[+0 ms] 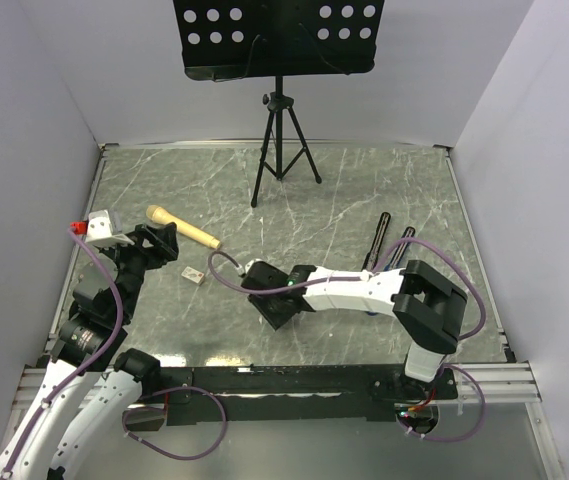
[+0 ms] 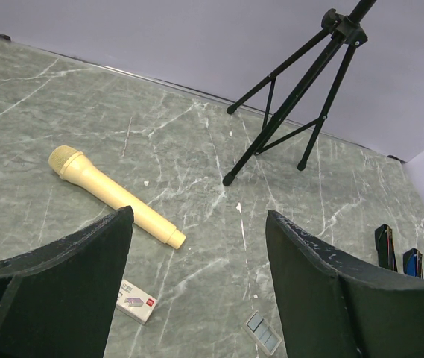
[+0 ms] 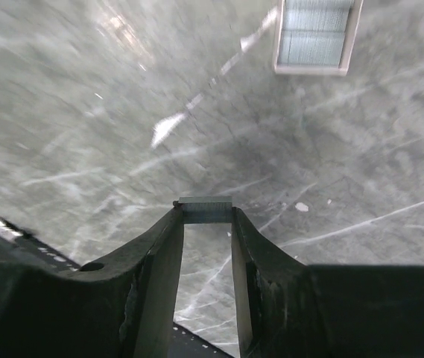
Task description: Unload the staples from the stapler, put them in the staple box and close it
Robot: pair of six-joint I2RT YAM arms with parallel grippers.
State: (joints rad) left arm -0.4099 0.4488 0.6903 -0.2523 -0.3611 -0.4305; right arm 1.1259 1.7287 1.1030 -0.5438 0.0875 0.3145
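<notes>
Right gripper [image 3: 206, 218]: clamped on a small grey ribbed strip [image 3: 206, 206], staples by the look.
Left gripper [image 2: 197, 220]: fingers wide apart, empty.
Stapler [image 3: 314, 36]: flat on the table [image 3: 85, 112], ahead and right of the right fingertips, apart from them.
Long axis: cropped in the right wrist view; aslant in the left wrist view.
Nearer arm: right, by judgement.
Writing: small box [image 2: 135, 301] bears a red mark; print unreadable.

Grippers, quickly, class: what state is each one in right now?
Left gripper: open, empty.
Right gripper: shut on a small grey metal strip.
</notes>
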